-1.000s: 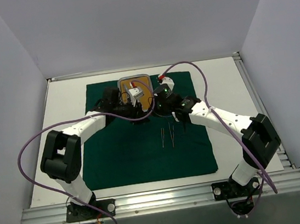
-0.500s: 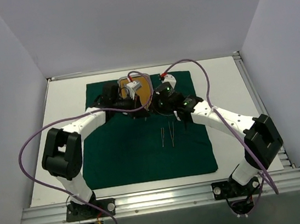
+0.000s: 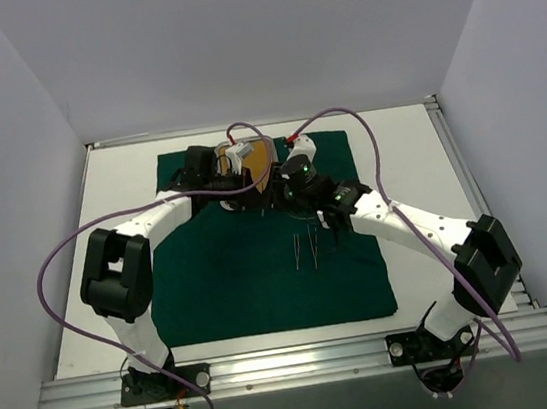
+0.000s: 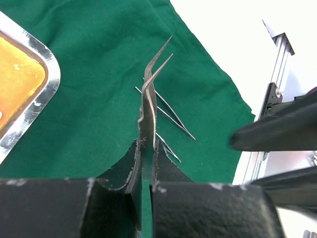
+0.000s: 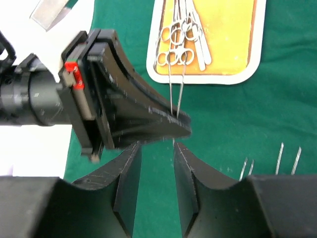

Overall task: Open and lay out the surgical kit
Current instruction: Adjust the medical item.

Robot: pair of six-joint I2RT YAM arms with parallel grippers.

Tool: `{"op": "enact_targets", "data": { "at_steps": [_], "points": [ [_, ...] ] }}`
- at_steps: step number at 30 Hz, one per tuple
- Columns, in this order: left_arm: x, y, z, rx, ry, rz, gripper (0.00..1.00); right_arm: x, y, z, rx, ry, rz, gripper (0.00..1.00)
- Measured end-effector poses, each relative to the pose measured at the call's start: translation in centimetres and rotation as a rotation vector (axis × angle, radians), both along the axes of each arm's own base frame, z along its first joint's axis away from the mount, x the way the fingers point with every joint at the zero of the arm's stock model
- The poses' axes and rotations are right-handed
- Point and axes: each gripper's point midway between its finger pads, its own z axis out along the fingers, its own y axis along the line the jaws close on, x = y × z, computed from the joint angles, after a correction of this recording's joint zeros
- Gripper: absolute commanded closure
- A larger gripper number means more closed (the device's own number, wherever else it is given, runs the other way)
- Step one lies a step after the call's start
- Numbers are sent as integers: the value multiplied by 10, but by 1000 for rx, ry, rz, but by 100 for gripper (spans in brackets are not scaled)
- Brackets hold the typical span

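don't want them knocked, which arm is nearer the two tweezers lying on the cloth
Right. The right arm passes just right of the laid-out tweezers; the left pincer, clamping a third pair of tweezers, sits farther back by the tray's near edge.

text: none legible | labels: none legible | brands, numbers, signs: none legible

Robotics lab test cell indicated. A flat white worktop (image 3: 407,146) is enclosed by plain white panel walls (image 3: 232,38). A silver aluminium extrusion rail (image 3: 294,363) is fixed along the near edge; a white-and-black jointed left arm (image 3: 155,220) and matching right arm (image 3: 412,222) are bolted there.
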Motion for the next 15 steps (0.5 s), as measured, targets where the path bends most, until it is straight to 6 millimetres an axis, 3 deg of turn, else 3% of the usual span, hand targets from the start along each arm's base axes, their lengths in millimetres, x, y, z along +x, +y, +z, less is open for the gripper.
{"op": "enact_targets", "data": {
  "at_steps": [9,15],
  "points": [
    [-4,-2,2,-16,21,-11,98,25,1,-25,-33,8,-50,71],
    [-5,-3,3,-20,25,-14,98,34,5,-29,-26,0,-56,75]
  ]
}}
